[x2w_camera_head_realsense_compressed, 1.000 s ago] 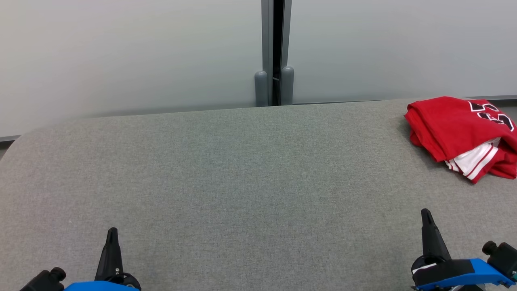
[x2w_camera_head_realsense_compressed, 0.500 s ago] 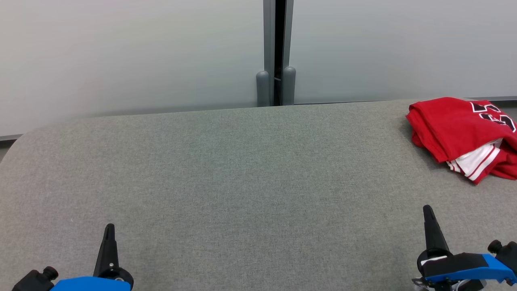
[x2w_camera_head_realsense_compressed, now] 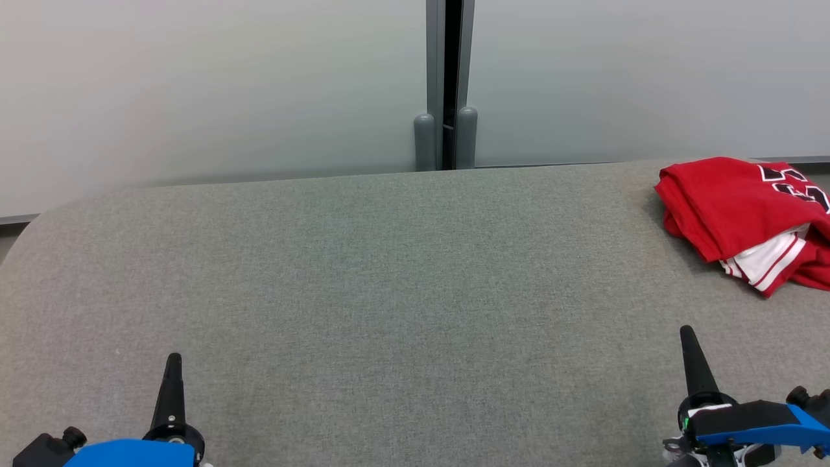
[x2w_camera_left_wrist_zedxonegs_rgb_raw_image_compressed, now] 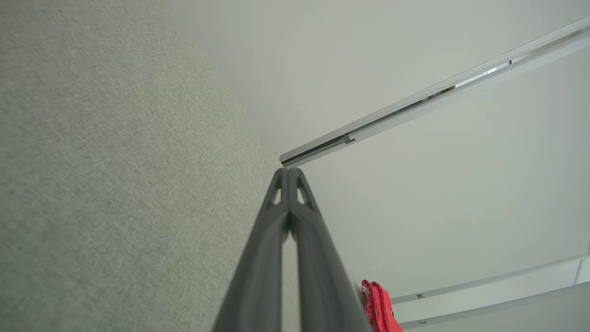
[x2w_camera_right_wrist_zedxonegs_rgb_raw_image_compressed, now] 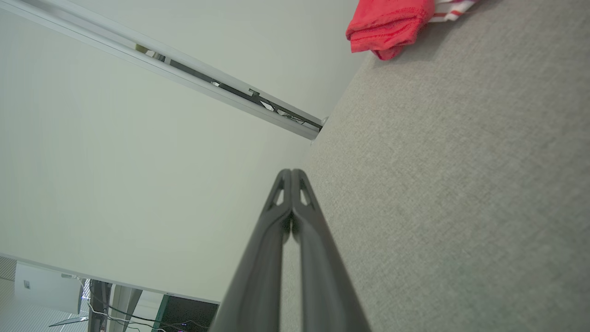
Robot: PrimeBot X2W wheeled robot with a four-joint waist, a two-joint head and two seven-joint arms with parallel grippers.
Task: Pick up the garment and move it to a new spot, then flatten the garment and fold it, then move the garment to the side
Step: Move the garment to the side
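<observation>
Well apart, red garment (x2w_camera_head_realsense_compressed: 729, 201) beyond closed right end effector (x2w_camera_head_realsense_compressed: 687, 332)

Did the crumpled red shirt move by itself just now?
No. The crumpled red jersey and the grey upright post behind the grey felt table drifted right together in the head view, so the camera turned, not the jersey.

Wide open grey tabletop (x2w_camera_head_realsense_compressed: 389, 272); bunched red garment (x2w_camera_head_realsense_compressed: 733, 207) at far right, wall panels (x2w_camera_head_realsense_compressed: 194, 84) behind

Heads up: the garment (x2w_camera_head_realsense_compressed: 720, 201) runs off the right edge of the head view, so its black print can't be read. In the left wrist view it's mostly cut off by the bottom edge, and the right wrist view crops its top.
</observation>
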